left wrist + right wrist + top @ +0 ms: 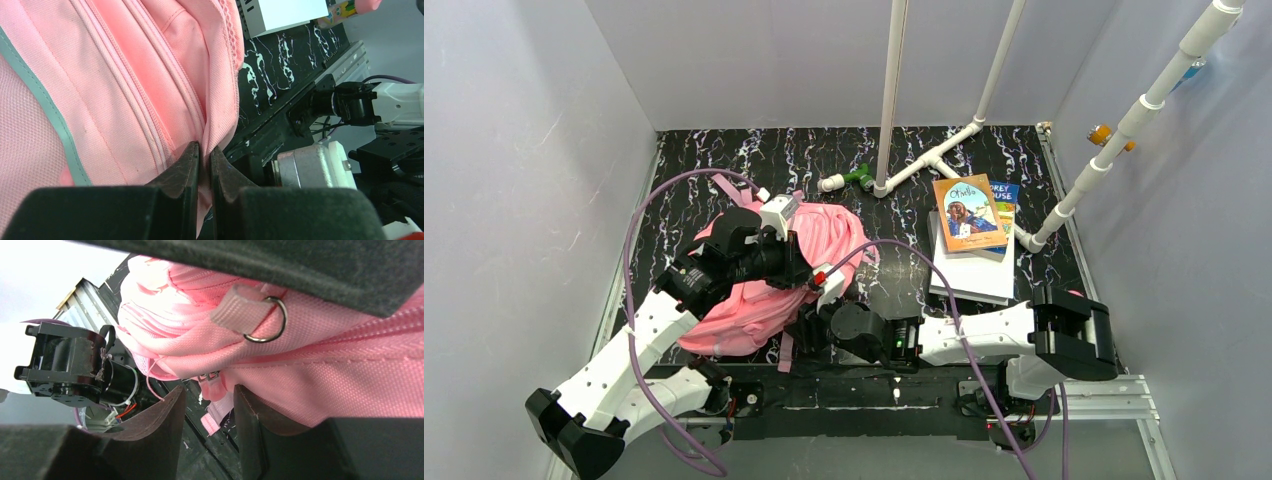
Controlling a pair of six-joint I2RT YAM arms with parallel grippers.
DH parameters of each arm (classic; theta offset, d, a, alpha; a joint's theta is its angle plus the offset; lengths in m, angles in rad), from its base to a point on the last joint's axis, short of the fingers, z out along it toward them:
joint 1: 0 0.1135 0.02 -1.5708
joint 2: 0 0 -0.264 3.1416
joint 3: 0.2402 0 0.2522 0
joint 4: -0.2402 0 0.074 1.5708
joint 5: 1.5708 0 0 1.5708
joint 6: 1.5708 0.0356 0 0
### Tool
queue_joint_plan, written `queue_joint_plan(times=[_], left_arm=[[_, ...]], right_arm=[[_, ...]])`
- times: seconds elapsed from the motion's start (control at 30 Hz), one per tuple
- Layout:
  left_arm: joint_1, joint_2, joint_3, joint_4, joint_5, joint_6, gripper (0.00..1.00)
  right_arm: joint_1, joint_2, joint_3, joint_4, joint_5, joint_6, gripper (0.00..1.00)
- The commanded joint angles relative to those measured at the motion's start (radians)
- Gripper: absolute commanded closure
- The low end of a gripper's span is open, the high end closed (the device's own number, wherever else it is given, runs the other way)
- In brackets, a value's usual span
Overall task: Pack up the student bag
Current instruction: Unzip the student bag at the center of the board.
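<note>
Starts with the table [824, 160]: black, veined white, walled in pale grey. Carries the student bag [829, 235] left of centre, slumped and soft, long axis from near left to far right, partly hidden under the left arm [654, 320]. Carries also a stack of books [969, 270] on the right, well apart from the bag, an orange-covered book [969, 212] on top. Ends at the far edge with white pipes [924, 160].

Pinches, with the left gripper [204, 150], a fold of the bag's pink cloth just beside a zip line [150, 125]; jaws closed down to the thickness of the fabric. Stands open at the right gripper [207, 390], clamping nothing, pushed up close against the bag's near right edge. Shows small pink pull tabs [215, 390] in the gap; between the jaws or behind them, cannot tell. Shows a metal ring [267, 322] on a webbing loop just above.

Turns on this: bag to the left and slightly far of the right gripper, touching or nearly so; books to the right, nearer the right arm [984, 335] than the left. Looks like the opening step, with no book visibly packed. Calls probably for closing on a tab and pulling along the zip against the left pinch. Risks dragging the soft bag rather than parting the zip.
</note>
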Motion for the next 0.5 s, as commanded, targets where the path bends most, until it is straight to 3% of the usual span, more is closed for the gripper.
queue_joint_plan(times=[0.0, 0.13, 0.23, 0.47], left_arm=[[-0.001, -0.017, 0.056, 0.047, 0.086, -0.039, 1.00], [-0.001, -0.023, 0.058, 0.047, 0.093, -0.040, 1.00], [-0.002, -0.026, 0.059, 0.042, 0.097, -0.041, 1.00], [-0.001, -0.033, 0.055, 0.031, 0.099, -0.040, 1.00]], right_arm=[[0.003, 0.029, -0.002, 0.076, 0.064, 0.013, 0.50], [0.000, 0.038, -0.012, 0.081, 0.087, 0.023, 0.51], [-0.002, 0.048, -0.007, 0.087, 0.091, 0.015, 0.63], [-0.004, 0.098, 0.031, 0.077, 0.087, -0.003, 0.58]])
